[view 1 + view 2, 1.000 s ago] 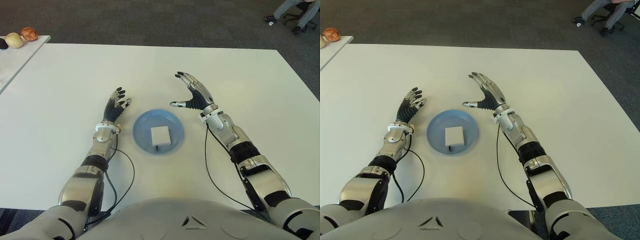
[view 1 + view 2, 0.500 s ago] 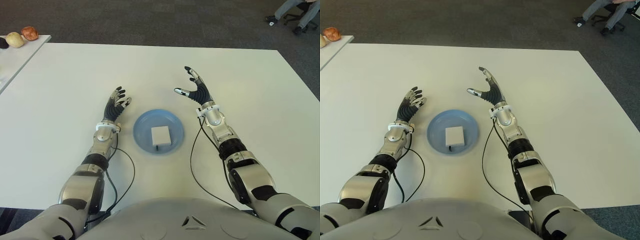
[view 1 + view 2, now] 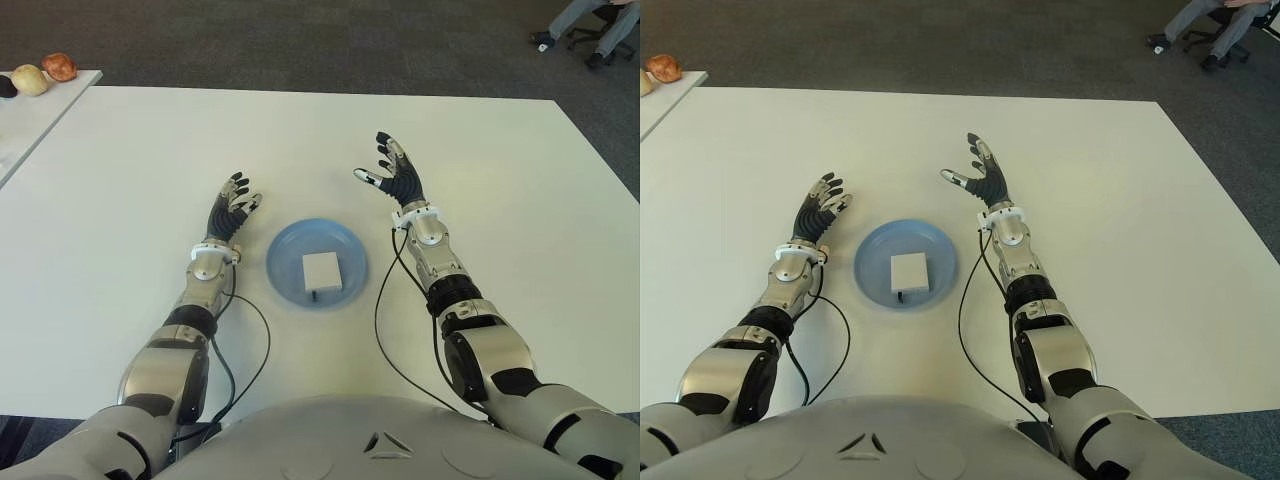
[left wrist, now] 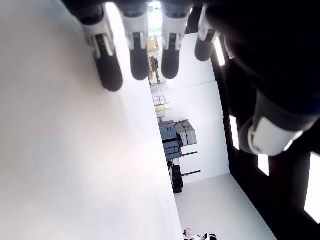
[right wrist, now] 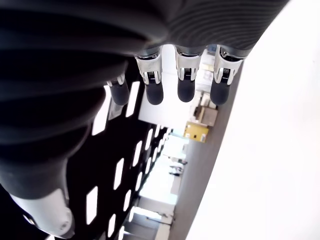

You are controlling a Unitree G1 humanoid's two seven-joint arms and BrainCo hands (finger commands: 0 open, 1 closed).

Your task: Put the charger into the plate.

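Note:
A white square charger [image 3: 320, 270] lies flat in the blue plate [image 3: 285, 252] on the white table [image 3: 120, 170], between my two arms. My right hand [image 3: 392, 175] is to the right of the plate and a little beyond it, fingers spread, holding nothing. On the plate's left side my left hand [image 3: 232, 211] shows with fingers stretched out, also holding nothing. Both wrist views show straight fingertips [image 5: 152, 93], the bare table surface and the room beyond.
A second white table [image 3: 30, 115] stands at the far left with a few round fruit-like items [image 3: 58, 66] on it. A person's legs and an office chair [image 3: 590, 25] show at the far right on the dark carpet.
My right hand has swung from above the plate's far right rim out to the right and turned upright, its forearm drawing in toward my body. The left hand and charger stayed still.

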